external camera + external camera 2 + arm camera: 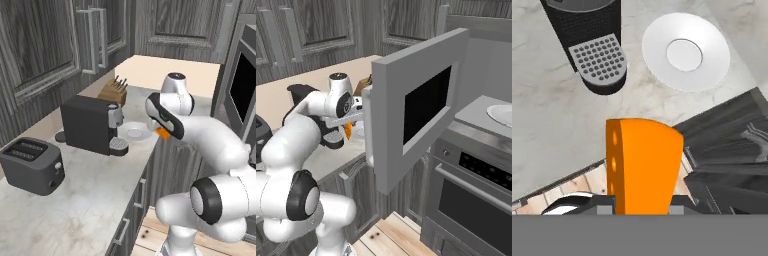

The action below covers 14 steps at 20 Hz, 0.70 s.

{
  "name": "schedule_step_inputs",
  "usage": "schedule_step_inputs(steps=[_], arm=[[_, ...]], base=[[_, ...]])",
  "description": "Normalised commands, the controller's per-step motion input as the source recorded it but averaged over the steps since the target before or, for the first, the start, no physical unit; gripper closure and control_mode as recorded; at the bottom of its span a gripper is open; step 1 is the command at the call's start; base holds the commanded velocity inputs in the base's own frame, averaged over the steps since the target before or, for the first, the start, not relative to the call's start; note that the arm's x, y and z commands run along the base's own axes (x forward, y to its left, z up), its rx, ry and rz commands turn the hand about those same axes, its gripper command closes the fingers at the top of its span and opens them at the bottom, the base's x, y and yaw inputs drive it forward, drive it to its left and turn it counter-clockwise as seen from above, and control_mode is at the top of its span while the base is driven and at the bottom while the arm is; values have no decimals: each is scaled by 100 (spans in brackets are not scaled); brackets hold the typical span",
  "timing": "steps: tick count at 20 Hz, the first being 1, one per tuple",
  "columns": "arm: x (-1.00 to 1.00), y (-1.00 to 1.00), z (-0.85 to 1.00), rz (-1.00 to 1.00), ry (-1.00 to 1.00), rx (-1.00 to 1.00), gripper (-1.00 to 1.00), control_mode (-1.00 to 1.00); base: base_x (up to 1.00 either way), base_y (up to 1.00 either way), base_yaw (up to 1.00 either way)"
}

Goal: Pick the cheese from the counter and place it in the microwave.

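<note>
My gripper (643,207) is shut on the cheese (644,165), an orange wedge with small holes along its left face. The wedge hangs above the front edge of the marbled counter (552,115), and dark cabinet fronts show below on the right. In the left base view the cheese (162,133) peeks out under the white hand near the counter (90,200) edge. In the right base view the cheese (348,131) sits left of the microwave, whose grey door (416,110) with its black window stands swung open.
On the counter stand a black coffee machine (90,122), a white plate (135,133) beside it, a dark toaster (32,165) and a knife block (112,90). The plate (686,51) and drip tray (599,62) lie beyond the cheese. An oven (476,190) stands at right.
</note>
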Motion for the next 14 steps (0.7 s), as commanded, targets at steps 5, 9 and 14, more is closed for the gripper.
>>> schedule_step_inputs(steps=[5, 9, 14], arm=[[-100, 0, 81, -31, 0, 0, 100, -100], [-100, 6, 54, -33, -5, -1, 100, -100], [-100, 4, 56, -29, -1, 0, 100, -100]], base=[[0, 0, 0], [0, 0, 0], [0, 0, 0]])
